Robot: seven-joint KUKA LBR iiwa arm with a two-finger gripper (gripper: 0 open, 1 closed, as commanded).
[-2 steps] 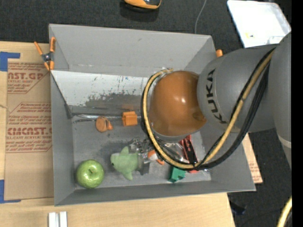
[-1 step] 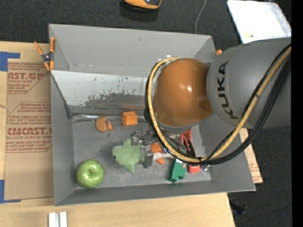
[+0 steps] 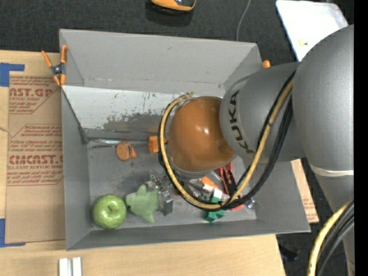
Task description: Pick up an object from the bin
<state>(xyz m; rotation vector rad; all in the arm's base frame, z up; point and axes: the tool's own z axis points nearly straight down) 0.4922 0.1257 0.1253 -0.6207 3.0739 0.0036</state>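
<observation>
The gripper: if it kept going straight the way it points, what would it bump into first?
Probably the pale green toy right beside the gripper, near the apple; if it just misses, the bin floor. Depth is hard to judge from above.

Grn apple (image 3: 108, 211), pale-grn toy (image 3: 144, 203), orange lump (image 3: 124, 150), grey bin (image 3: 155, 56).
</observation>
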